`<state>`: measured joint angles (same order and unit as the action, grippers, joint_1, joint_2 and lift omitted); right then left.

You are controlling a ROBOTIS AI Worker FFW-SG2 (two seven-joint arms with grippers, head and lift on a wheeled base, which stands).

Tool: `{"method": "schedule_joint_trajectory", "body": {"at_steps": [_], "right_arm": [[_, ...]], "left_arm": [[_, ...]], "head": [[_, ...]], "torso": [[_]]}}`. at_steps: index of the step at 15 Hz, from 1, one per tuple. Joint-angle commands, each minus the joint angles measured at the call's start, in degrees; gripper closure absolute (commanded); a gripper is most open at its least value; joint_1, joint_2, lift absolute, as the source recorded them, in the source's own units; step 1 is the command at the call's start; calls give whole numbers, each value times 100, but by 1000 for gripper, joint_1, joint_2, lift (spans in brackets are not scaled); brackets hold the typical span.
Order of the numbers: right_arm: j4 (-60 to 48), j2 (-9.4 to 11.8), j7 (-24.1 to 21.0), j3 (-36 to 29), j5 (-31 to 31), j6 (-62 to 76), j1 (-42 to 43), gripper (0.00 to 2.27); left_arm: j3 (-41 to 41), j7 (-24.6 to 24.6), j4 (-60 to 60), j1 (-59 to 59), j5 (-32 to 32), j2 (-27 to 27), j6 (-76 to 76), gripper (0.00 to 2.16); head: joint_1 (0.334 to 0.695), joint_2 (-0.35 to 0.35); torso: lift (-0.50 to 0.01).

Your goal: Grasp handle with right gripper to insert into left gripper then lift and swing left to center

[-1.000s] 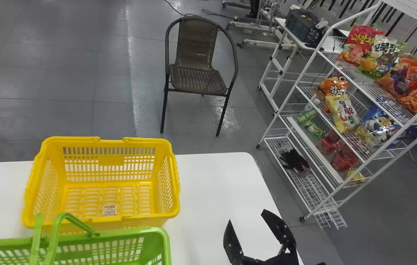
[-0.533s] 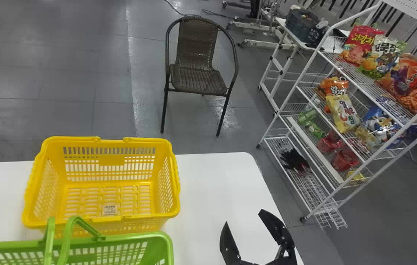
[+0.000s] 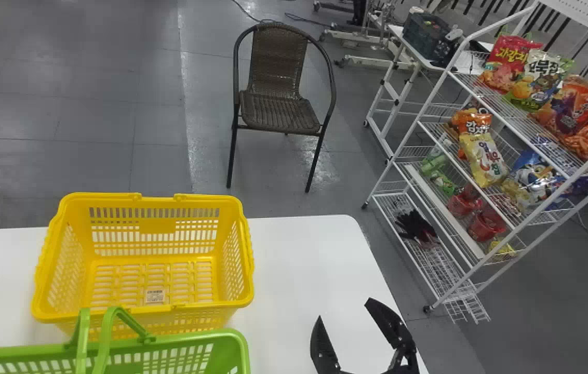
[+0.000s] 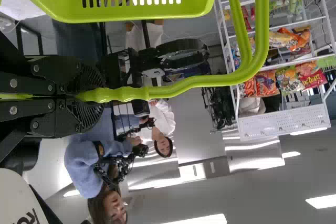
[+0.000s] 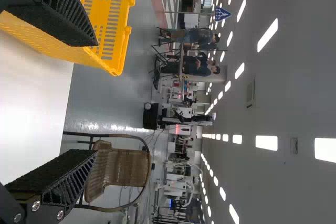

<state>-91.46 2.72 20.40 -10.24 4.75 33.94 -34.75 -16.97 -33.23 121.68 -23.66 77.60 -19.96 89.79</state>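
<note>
In the head view my right gripper (image 3: 348, 324) stands open over the white table's right part, nothing between its fingers. The right wrist view shows the same gripper (image 5: 89, 98) with its two black fingers wide apart. My left gripper (image 4: 86, 97) is shut on the green handle (image 4: 197, 82) of the green basket in the left wrist view. That green basket (image 4: 142, 11) hangs from it. In the head view the green basket (image 3: 169, 340) is at the bottom left, its handles (image 3: 109, 332) raised, just in front of the yellow basket (image 3: 156, 197).
The yellow basket, empty inside, stands on the white table (image 3: 294, 249), left of my right gripper. A wire shelf (image 3: 460, 182) with snack bags is to the right, beyond the table's edge. A brown chair (image 3: 278, 109) stands behind the table.
The green basket and its handles have shifted right and slightly down, towards the bottom edge of the head view. My right gripper has moved slightly left.
</note>
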Motion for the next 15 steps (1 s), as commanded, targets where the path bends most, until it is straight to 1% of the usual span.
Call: {"method": "schedule_joint_trajectory", "body": {"at_steps": [1, 15], "right_arm": [[-3, 0, -1, -4, 0, 2, -5, 87], [-3, 0, 17, 14, 0, 2, -14, 87]], "left_arm": [[0, 63, -56, 10, 97, 10, 24, 2138], [9, 98, -91, 2, 185, 1, 24, 2138]], "head": [[695, -350], [695, -350]], "torso": [[0], [0]]}}
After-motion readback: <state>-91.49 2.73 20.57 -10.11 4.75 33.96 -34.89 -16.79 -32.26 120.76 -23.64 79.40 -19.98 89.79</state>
